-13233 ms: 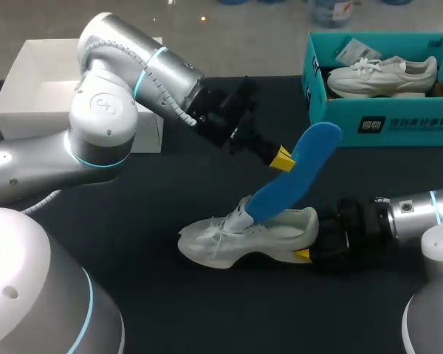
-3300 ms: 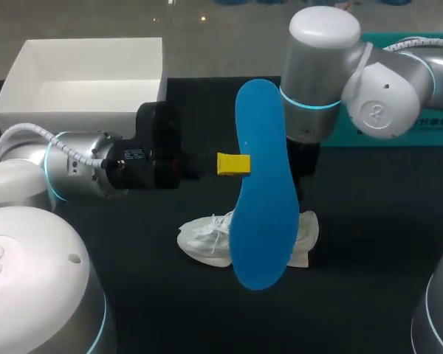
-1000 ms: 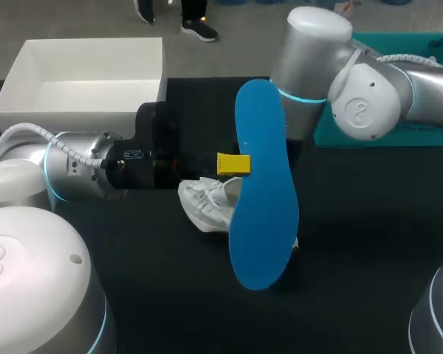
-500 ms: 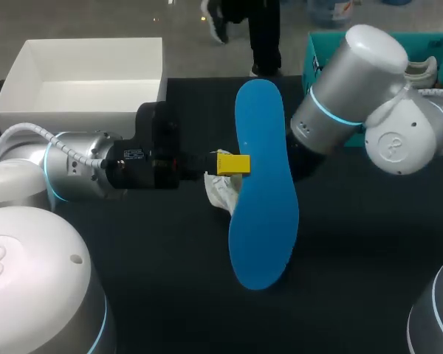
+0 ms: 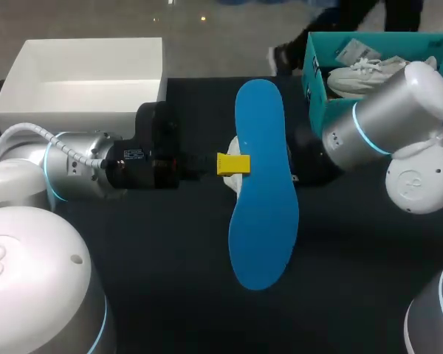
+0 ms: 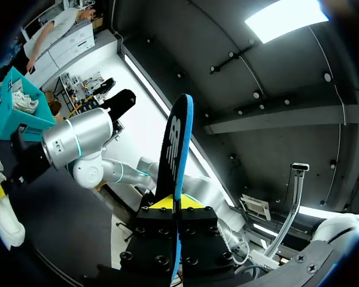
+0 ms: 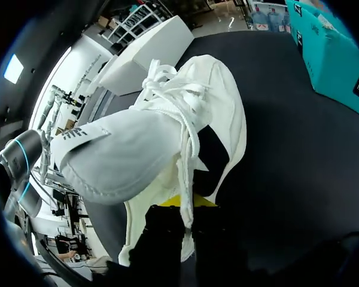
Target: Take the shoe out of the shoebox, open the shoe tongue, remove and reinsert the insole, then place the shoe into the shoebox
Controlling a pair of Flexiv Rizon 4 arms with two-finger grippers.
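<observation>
Dark worktop [image 5: 170, 280] runs between a white box [image 5: 81, 110] at the far left and a teal shoebox [image 5: 308, 66] at the far right, where a second sneaker [image 5: 362, 74] lies inside.

Over the middle, the left hand [image 5: 232, 164] is pressed together on the long edge of the blue insole [image 5: 262, 184], about halfway along it, so both ends stand free. Just behind the insole, the right hand [image 7: 187, 206] pinches the white sneaker [image 7: 143, 149] by the rim of its opening and holds it off the worktop, laces hanging loose.

The main risk, as I judge it, lies in the reinsertion:
- The insole is held by a narrow pinch at mid-length. Pushing its toe end into the sneaker could make it swivel or slip between the fingers.
- The sneaker hangs from one thin grip. A sideways push could twist it or pull it free, dropping it onto the worktop.
- Loose laces or a tongue falling back could block the opening and buckle the insole.
- Both hands work near each other, and the insole hides most of the sneaker from above, so a misjudged approach could knock the fingers together.
</observation>
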